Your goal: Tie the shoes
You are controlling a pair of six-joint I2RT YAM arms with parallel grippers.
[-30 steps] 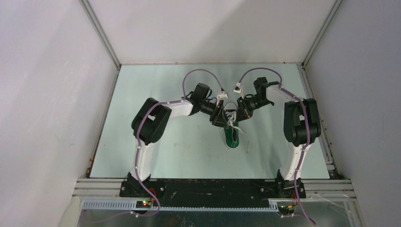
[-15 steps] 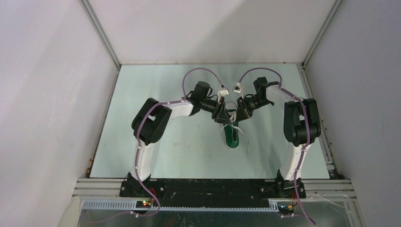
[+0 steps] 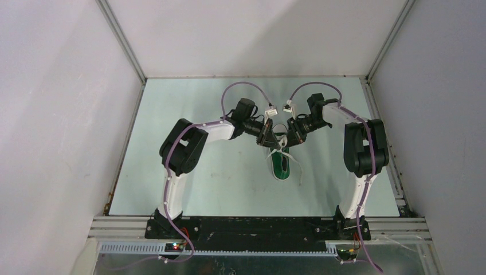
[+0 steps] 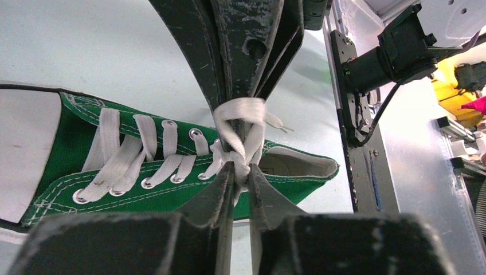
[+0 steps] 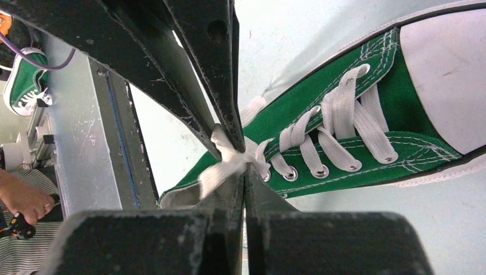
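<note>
The green sneaker (image 3: 281,165) sits mid-table (image 3: 200,172), its laced middle right under both sets of jaws. Its white laces (image 4: 240,123) are threaded through the eyelets and bunched into a twist between the jaws. The left gripper (image 4: 240,170) is pinched on that bunch and the right gripper (image 5: 243,167) is clamped on it from the opposite side. Looks like a half-made knot to me: no bow yet, so loops and tightening are left.
</note>
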